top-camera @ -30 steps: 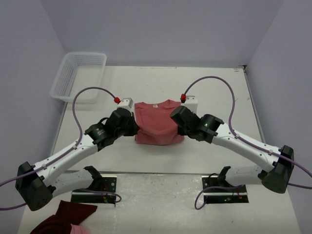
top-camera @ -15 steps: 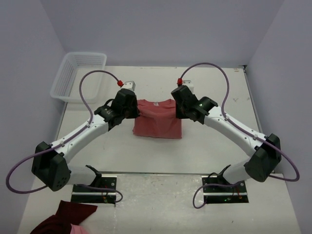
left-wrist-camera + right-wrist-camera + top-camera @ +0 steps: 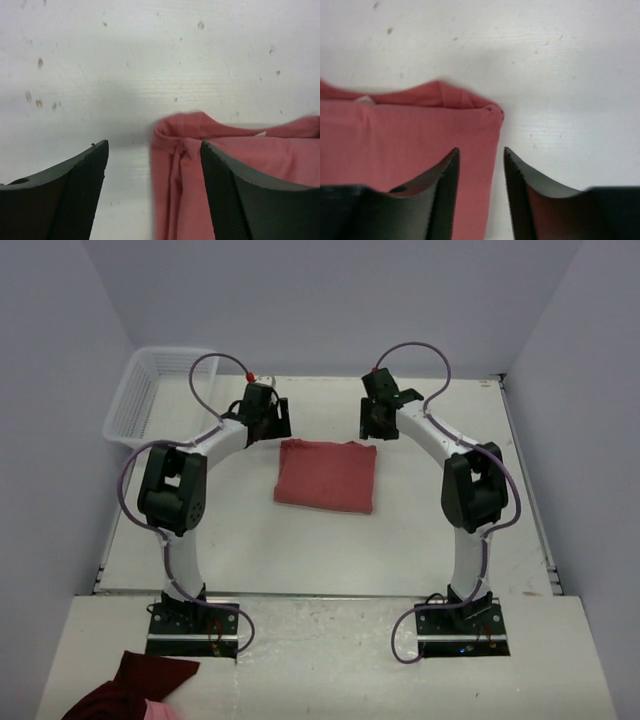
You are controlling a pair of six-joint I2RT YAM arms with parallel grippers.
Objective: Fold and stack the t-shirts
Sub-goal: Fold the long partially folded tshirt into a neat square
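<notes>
One salmon-red t-shirt (image 3: 326, 476) lies folded into a flat rectangle at the middle of the table. My left gripper (image 3: 274, 426) hangs over its far left corner and my right gripper (image 3: 373, 426) over its far right corner. In the left wrist view the left gripper (image 3: 154, 146) stands wide open, and the bunched corner of the t-shirt (image 3: 175, 190) lies on the table between the fingers. In the right wrist view the right gripper (image 3: 481, 150) is open less far, with the right edge of the t-shirt (image 3: 395, 135) lying flat below the gap. Neither gripper holds cloth.
A white mesh basket (image 3: 160, 395) stands at the back left corner of the table. A dark maroon cloth bundle with a pink patch (image 3: 135, 688) lies on the near ledge at the bottom left. Both arms arch high beside the shirt.
Both grippers moved from the shirt's near sides to its far edge, carrying cloth over into a fold. Both then opened and let the cloth go.
</notes>
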